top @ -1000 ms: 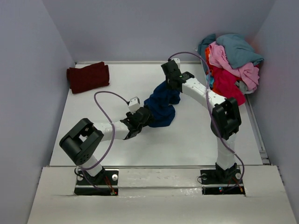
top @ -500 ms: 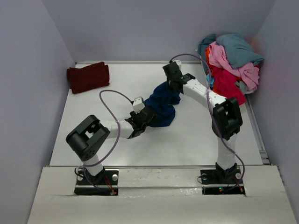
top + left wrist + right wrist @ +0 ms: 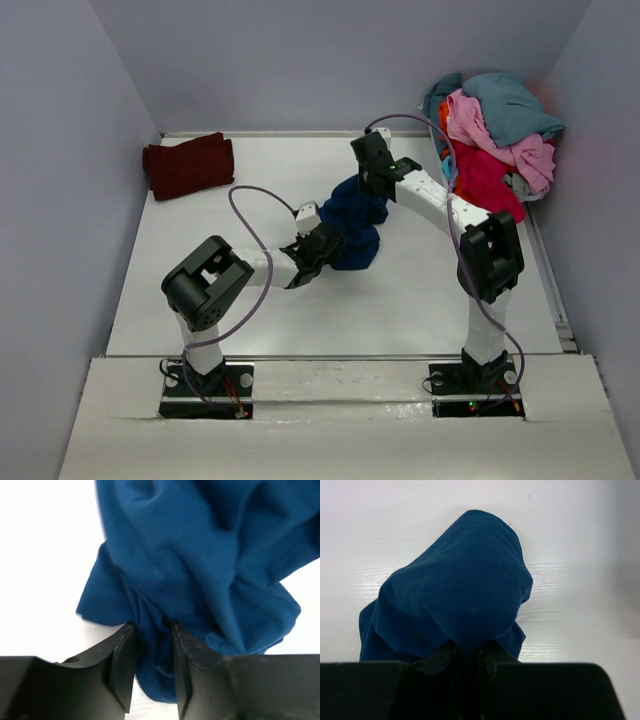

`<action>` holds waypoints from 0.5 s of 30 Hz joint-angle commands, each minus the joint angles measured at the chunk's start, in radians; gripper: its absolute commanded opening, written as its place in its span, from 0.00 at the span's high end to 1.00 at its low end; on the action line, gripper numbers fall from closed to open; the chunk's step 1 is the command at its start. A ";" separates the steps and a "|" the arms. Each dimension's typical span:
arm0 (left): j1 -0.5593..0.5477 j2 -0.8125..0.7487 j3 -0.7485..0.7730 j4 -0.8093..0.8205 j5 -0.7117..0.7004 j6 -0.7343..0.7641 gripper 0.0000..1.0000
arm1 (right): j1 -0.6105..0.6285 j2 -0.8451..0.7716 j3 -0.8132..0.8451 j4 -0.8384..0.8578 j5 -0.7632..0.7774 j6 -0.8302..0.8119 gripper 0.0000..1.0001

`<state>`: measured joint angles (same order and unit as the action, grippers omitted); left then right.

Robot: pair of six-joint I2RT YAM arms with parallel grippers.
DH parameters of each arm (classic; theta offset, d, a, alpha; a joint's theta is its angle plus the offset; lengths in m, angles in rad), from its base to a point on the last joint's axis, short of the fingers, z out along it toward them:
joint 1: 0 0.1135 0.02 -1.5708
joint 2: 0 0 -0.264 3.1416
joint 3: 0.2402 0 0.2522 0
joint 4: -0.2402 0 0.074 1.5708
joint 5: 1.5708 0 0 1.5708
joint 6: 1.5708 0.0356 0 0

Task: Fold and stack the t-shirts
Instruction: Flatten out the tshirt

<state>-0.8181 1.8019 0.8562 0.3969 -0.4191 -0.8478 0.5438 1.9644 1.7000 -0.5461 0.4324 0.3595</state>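
Your left claw [image 3: 151, 626] pinches the blue t-shirt [image 3: 200, 555] at a fold; your right claw [image 3: 469, 647] is clamped on its raised bunch.

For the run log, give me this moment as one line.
left jaws: shut on navy t-shirt | right jaws: shut on it | maroon t-shirt: folded, far left | shirt pile: far right

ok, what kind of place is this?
Probably a lab test cell: white table boxed in by plain walls, left arm and right arm bolted at its edge, t-shirts heaped in a corner.
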 commanded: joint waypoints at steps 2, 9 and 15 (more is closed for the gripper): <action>-0.006 -0.033 -0.052 -0.012 -0.021 -0.011 0.83 | -0.004 -0.036 0.009 0.043 0.000 0.006 0.93; -0.006 -0.119 -0.094 -0.015 -0.090 -0.028 0.94 | -0.004 -0.042 0.050 0.017 0.026 -0.010 0.93; -0.006 -0.303 -0.103 -0.078 -0.216 0.006 0.94 | -0.013 -0.116 0.059 -0.003 0.055 -0.024 0.93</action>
<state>-0.8181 1.6421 0.7448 0.3424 -0.4908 -0.8631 0.5430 1.9587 1.7081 -0.5564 0.4423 0.3511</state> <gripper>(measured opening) 0.110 0.144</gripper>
